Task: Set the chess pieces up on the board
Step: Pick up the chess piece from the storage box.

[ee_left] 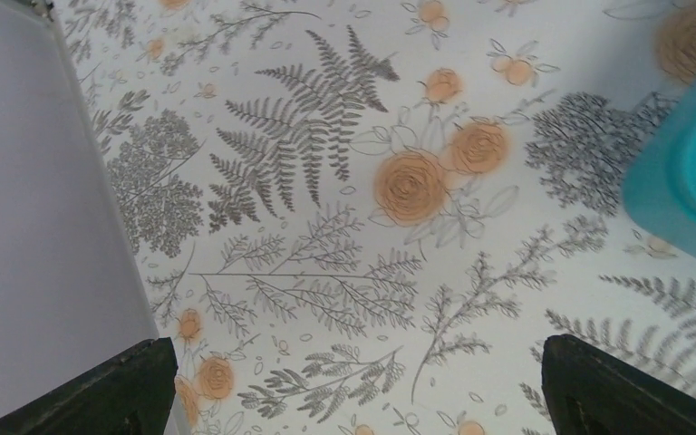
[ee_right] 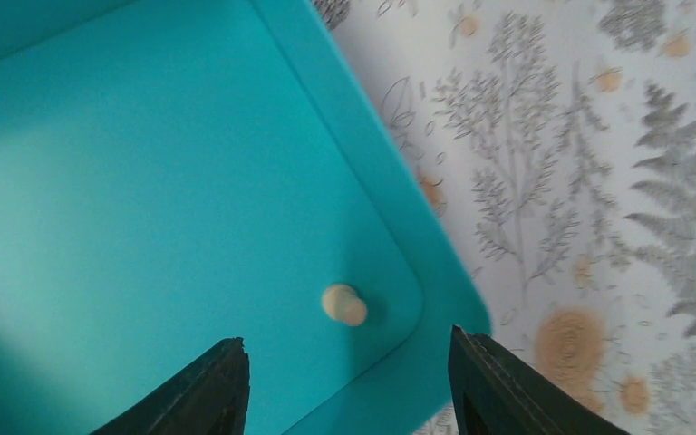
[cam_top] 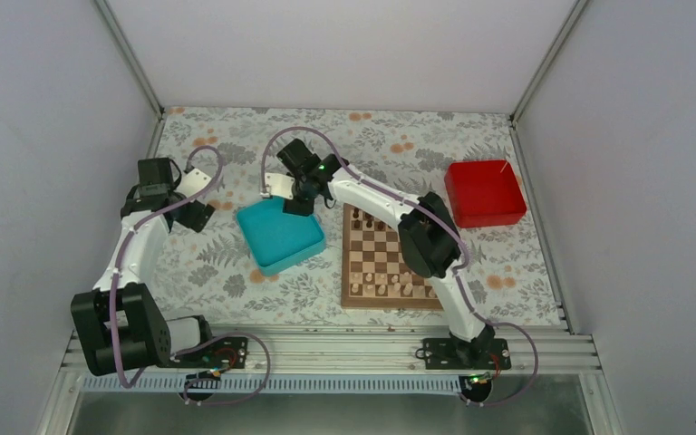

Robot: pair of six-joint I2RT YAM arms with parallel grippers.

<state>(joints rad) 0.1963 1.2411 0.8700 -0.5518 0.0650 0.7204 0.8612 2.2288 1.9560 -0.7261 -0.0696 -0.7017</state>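
- Over the far corner of the teal tray (cam_top: 276,237), your right gripper (ee_right: 346,343) hangs with its fingers apart and nothing between them.
- Below that gap, one pale chess piece (ee_right: 344,304) lies on the tray floor close to the rounded corner, touching neither finger.
- Left of the tray, your left gripper (ee_left: 355,349) points down at the floral tablecloth (ee_left: 326,227). Its fingers are spread wide and hold nothing.
- Right of the tray you see the board (cam_top: 376,256). More pale chess pieces (cam_top: 388,290) stand along its near rows and dark pieces (cam_top: 367,220) along its far side. Your right arm hides part of it.
- Beyond the board's far right corner sits a red box (cam_top: 483,193).
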